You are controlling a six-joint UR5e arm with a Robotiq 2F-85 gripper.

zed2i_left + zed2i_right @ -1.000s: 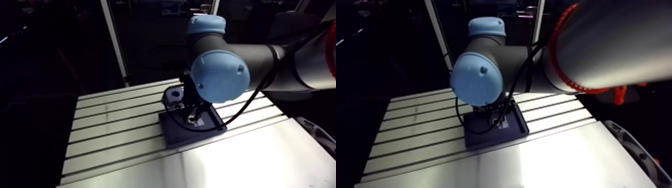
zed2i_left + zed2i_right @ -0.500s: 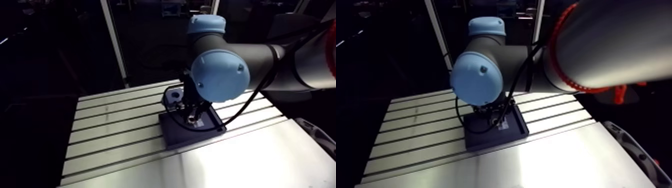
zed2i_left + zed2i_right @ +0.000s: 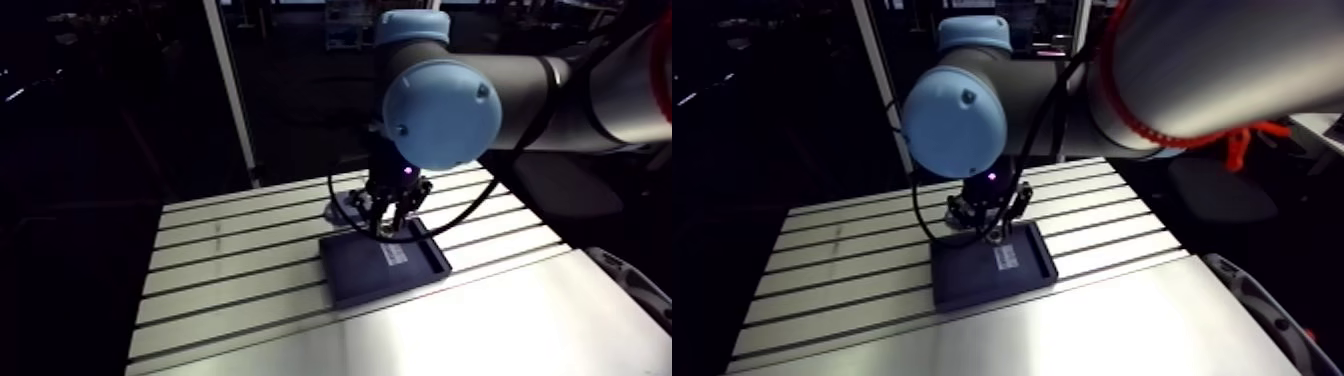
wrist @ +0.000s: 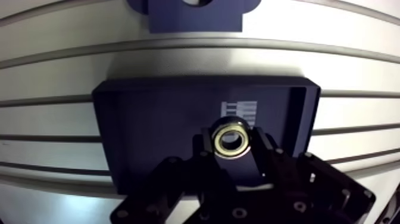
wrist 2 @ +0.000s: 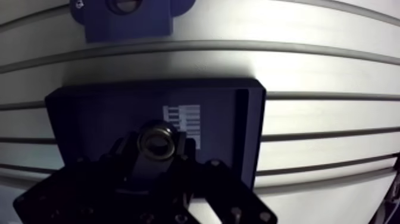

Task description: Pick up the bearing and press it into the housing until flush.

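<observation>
Since the bearing (image 4: 231, 138) sits clamped between the two fingers of the gripper (image 5: 156, 148), its bore facing the wrist camera, I judge the pick done and the carry to the housing in hand. In the wrist view it hangs over the dark tray (image 4: 149, 125), just by the white label (image 4: 239, 110) on the tray floor. I can't quite tell whether it is clear of that floor, though the arm view, with the gripper at the centre of the frame above the tray, suggests it is lifted. The blue housing (image 5: 128, 24) stands on the slotted table (image 4: 59, 65) ahead of the gripper, just beyond the tray's far rim, its bore only partly in view. Next I'd need to travel forward, centre the bearing squarely over that bore, then push straight down until flush.
</observation>
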